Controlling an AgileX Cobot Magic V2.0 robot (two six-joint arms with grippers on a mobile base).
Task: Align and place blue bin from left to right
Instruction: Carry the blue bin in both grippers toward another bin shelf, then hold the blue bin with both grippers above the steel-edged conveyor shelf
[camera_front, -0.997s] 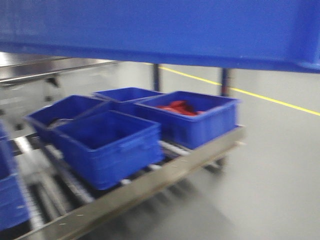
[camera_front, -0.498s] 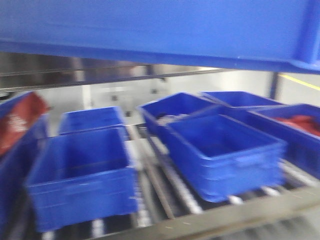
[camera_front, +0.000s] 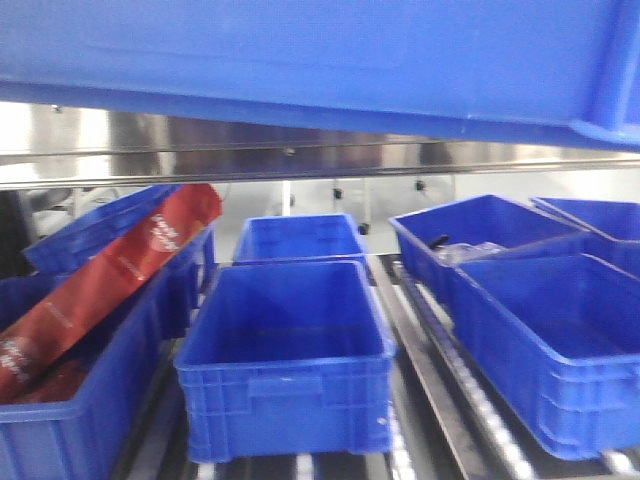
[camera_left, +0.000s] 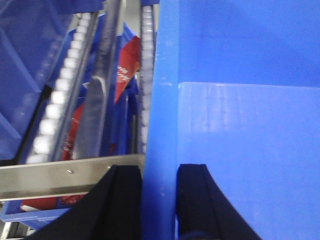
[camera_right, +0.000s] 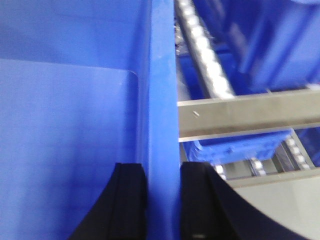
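Blue bin (camera_front: 300, 50), left claw (camera_left: 160, 172) clamped on one wall, right claw (camera_right: 164, 170) on the other

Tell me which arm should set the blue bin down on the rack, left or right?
Neither alone, I'd say. Left gripper and right gripper each clamp a wall of the blue bin, so lowering likely needs both.

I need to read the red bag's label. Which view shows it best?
Front view: the red bag lies slanted in the left bins, nearly whole. The left wrist view catches only slivers past the rollers; the right wrist shows none.
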